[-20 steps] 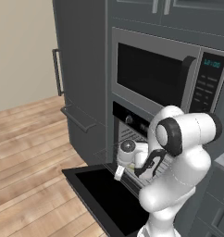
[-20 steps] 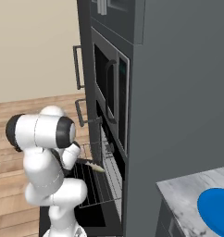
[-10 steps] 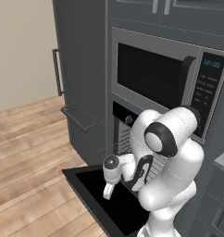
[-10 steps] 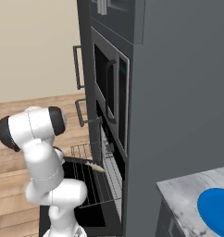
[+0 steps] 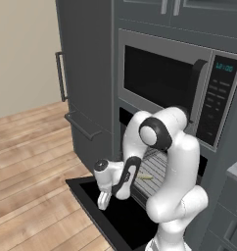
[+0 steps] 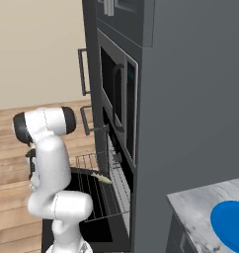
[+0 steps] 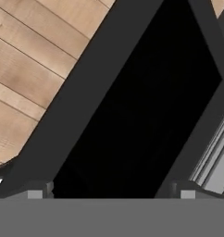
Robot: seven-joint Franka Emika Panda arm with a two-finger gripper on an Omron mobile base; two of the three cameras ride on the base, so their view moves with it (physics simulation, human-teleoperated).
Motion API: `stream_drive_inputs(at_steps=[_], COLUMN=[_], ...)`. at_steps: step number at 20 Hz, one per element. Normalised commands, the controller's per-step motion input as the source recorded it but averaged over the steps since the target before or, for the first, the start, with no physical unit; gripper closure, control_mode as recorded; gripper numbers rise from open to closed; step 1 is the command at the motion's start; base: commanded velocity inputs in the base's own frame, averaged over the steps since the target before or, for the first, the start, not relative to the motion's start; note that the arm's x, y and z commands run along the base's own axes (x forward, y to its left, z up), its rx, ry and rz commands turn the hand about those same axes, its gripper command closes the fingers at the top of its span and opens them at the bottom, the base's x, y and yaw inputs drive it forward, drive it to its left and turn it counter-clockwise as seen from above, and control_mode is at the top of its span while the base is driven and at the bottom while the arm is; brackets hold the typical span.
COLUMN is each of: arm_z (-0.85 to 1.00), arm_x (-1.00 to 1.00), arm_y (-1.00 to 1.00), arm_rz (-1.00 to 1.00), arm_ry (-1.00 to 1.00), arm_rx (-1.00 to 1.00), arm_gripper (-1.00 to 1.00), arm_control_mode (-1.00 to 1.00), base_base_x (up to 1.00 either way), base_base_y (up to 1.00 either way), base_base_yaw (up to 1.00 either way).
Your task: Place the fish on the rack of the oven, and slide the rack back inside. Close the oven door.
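Fish (image 5: 146,177): slender, pale yellowish-tan, lying flat on the pulled-out grey wire rack (image 6: 102,190). Oven door (image 5: 113,211) lowered, black glass. Gripper (image 5: 103,200) released, empty, above door.

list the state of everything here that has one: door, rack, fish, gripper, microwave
oven door: open, folded down flat
rack: pulled out over the door, not slid back in
fish: lying on the rack, not held
gripper: open, empty, pointing down over the oven door
microwave: door shut
blue plate: on the counter, empty
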Motion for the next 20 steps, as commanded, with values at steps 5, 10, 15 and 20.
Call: stream_drive_inputs(at_steps=[5,10,15,20], arm_z=[-0.51,-0.52,-0.41,-0.21], arm_x=[0.39,0.14,0.04,0.08], arm_y=[0.05,0.0,0.0,-0.1], arm_rz=[-0.04,-0.05,-0.05,-0.08], arm_ry=[0.05,0.0,0.0,0.0], arm_rx=[-0.03,-0.05,-0.06,-0.08], arm_gripper=[-1.0,-1.0,-1.0,-1.0], arm_control_mode=[-1.0,-1.0,-1.0,-1.0], base_base_x=[0.0,0.0,0.0,0.0], base_base_y=[0.0,0.0,0.0,0.0], base_base_yaw=[0.0,0.0,0.0,0.0])
